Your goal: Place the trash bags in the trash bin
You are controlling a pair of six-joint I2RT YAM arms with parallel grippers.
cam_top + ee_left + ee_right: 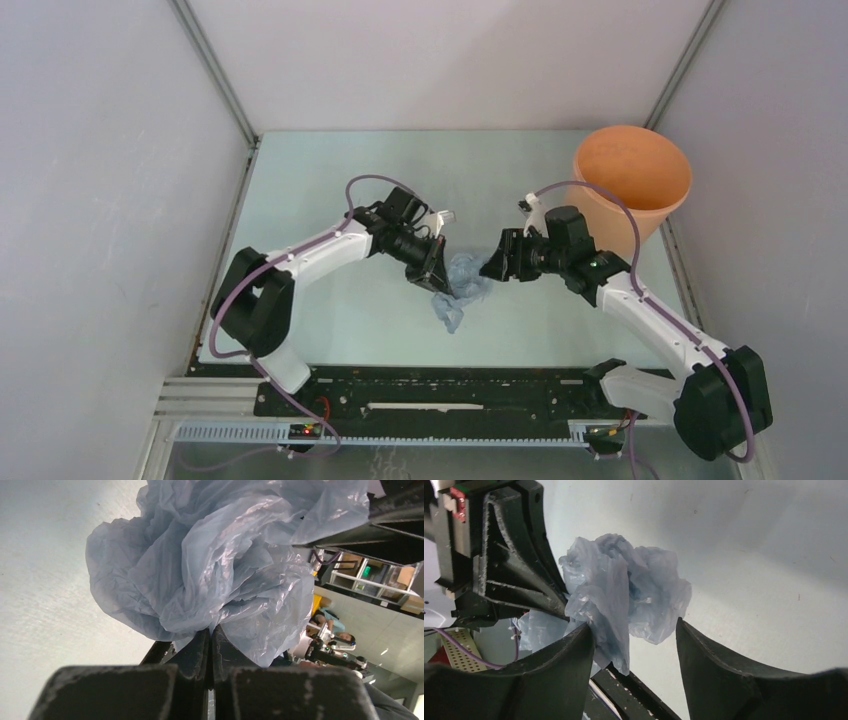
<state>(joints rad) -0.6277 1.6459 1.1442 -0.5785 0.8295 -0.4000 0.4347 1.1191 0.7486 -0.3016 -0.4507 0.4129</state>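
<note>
Our left gripper [211,632] pinches the bag [215,555]; the right gripper [633,626] gapes, empty — we centre the bulk before closing.

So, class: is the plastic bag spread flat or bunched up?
Bunched up: the pale blue bag is a crumpled wad of glossy folds, pinched in the shut left claw.

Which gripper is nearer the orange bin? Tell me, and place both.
Right. The right gripper, open around the bag, is left of the bin and closer to the robot. The left gripper, shut on the bag, is farther left.
</note>
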